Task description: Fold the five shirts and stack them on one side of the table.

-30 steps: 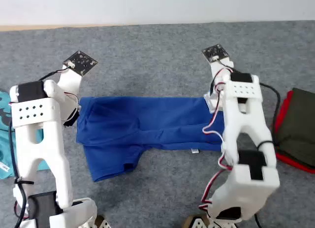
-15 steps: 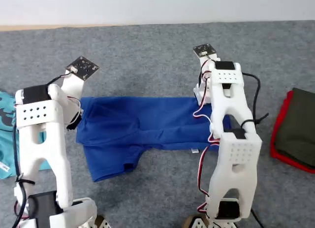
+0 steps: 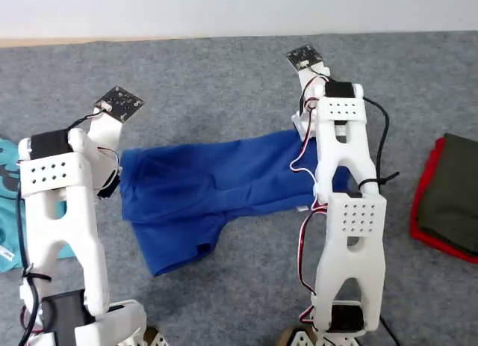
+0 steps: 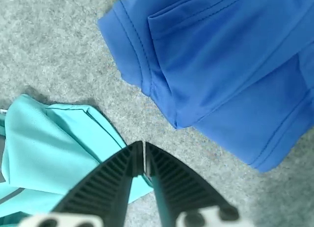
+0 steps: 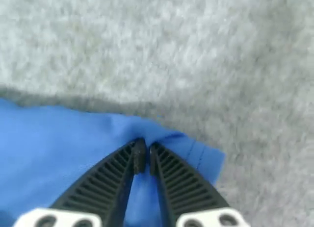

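Table (image 3: 224, 69): grey and felt-like; the blue shirt lies at its middle.
Blue shirt (image 3: 202, 189): spread flat, partly folded, with its far right corner drawn up.
Dark shirt (image 3: 452, 189): folded, laid on a red shirt (image 3: 424, 211), well apart to the right of the blue shirt.
Teal shirt (image 4: 44, 153): found just beside the blue shirt's left edge.
Right hand (image 5: 143, 151): closed; the blue shirt's far right edge is pinched.
Left hand (image 4: 143, 156): closed, nothing held; placed beside the blue shirt's left edge.
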Controlling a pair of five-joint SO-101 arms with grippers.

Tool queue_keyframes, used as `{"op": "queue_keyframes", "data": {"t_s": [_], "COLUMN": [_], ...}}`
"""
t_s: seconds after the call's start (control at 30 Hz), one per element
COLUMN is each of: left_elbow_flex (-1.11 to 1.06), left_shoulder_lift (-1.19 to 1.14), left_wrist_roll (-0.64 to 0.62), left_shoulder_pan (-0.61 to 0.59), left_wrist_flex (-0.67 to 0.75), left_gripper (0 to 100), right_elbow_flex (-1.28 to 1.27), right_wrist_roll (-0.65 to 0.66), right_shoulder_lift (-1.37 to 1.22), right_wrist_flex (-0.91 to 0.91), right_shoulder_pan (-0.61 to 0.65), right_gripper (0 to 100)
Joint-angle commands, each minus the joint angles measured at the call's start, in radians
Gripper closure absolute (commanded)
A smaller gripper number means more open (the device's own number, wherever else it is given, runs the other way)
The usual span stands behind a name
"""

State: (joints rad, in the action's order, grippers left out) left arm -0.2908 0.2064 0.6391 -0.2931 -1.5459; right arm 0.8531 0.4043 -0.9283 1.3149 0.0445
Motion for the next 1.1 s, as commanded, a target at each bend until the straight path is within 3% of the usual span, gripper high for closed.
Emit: {"op": "queue_keyframes", "data": {"t_s": [0.0,0.1,0.23,0.33,0.47,0.73,1.07], "left_elbow_flex": [0.015,0.042,0.065,0.065,0.065,0.065,0.059], "left_shoulder_lift": [0.040,0.040,0.040,0.040,0.040,0.084,0.224], "left_wrist_roll": [-0.008,-0.008,-0.008,-0.008,-0.043,-0.055,-0.052], "left_shoulder_pan": [-0.006,-0.006,-0.006,-0.006,-0.005,-0.006,0.002], "left_wrist_flex": [-0.009,-0.058,-0.080,-0.080,-0.080,-0.095,-0.055], "left_gripper": [99,99,99,99,99,99,99], "right_elbow_flex": [0.094,0.152,0.278,0.342,0.307,0.075,-0.413], "right_wrist_roll": [0.014,0.002,-0.018,-0.020,-0.017,-0.018,0.021], "right_shoulder_lift": [0.013,0.025,0.045,0.038,0.031,0.070,0.429], "right_wrist_flex": [0.094,0.219,0.381,0.484,0.479,0.484,0.483], "right_shoulder_pan": [-0.019,-0.018,-0.015,0.004,0.010,0.004,-0.010], "right_gripper": [90.8,81.6,81.6,85.8,96.7,98.7,98.8]}}
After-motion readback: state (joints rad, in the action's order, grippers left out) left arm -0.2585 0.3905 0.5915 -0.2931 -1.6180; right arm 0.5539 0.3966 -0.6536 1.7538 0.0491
